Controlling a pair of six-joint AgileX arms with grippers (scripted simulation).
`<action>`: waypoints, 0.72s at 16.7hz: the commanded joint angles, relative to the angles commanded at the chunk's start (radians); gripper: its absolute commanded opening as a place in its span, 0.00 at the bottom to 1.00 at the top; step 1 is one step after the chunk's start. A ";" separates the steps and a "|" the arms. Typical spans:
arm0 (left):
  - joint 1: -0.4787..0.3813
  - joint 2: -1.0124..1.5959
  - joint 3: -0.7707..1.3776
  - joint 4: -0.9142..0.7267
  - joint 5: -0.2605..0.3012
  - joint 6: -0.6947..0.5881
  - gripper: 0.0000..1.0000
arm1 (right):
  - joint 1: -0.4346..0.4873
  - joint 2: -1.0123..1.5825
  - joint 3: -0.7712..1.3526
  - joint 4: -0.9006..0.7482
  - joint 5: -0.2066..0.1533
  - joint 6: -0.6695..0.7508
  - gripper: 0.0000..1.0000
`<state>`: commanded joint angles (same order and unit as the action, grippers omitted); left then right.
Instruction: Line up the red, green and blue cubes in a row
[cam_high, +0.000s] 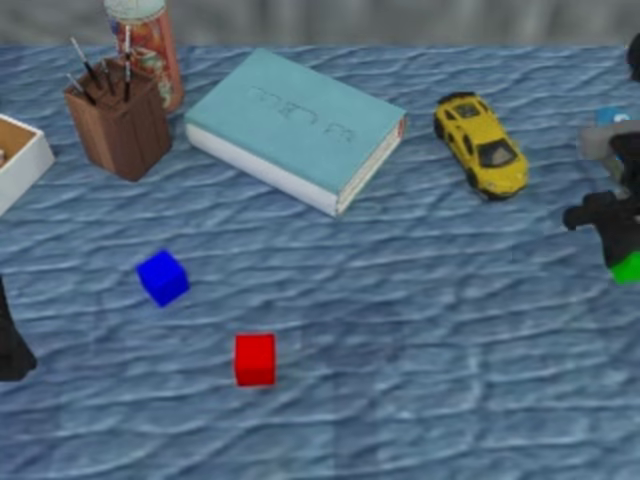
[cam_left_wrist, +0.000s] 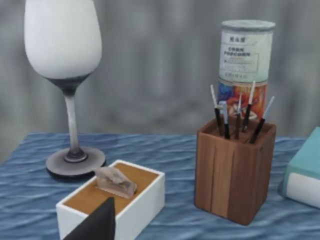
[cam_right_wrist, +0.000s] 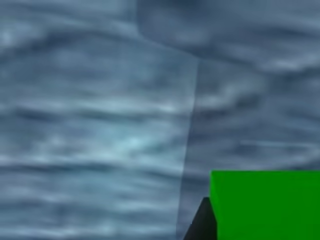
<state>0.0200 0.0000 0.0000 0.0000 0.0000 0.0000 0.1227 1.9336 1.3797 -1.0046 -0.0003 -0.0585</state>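
Green cube (cam_right_wrist: 265, 205) sits clamped in the right gripper (cam_high: 622, 262) at the table's right edge, in the lower-right corner of the right wrist view. Blue cube (cam_high: 163, 277) and red cube (cam_high: 255, 359) lie apart left of centre. Only the left wrist view shows the wine glass (cam_left_wrist: 64, 75); the left gripper (cam_high: 12, 350) is parked at the left edge, fingers impossible to judge.

Blue cloth table (cam_high: 420, 330): blue cube (cam_high: 162, 277), red cube (cam_high: 255, 359), book (cam_high: 296, 128), car (cam_high: 480, 144).

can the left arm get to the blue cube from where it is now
Probably yes. The left gripper sits parked at the table's left edge, and the blue cube stands alone on bare cloth near it; the red cube stands apart from it, leaving the way free.
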 joint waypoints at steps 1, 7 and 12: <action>0.000 0.000 0.000 0.000 0.000 0.000 1.00 | 0.028 0.011 0.018 -0.008 0.001 0.033 0.00; 0.000 0.000 0.000 0.000 0.000 0.000 1.00 | 0.300 0.100 0.164 -0.084 0.004 0.388 0.00; 0.000 0.000 0.000 0.000 0.000 0.000 1.00 | 0.560 0.164 0.286 -0.145 0.006 0.733 0.00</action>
<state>0.0200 0.0000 0.0000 0.0000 0.0000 0.0000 0.6826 2.0977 1.6661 -1.1497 0.0060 0.6749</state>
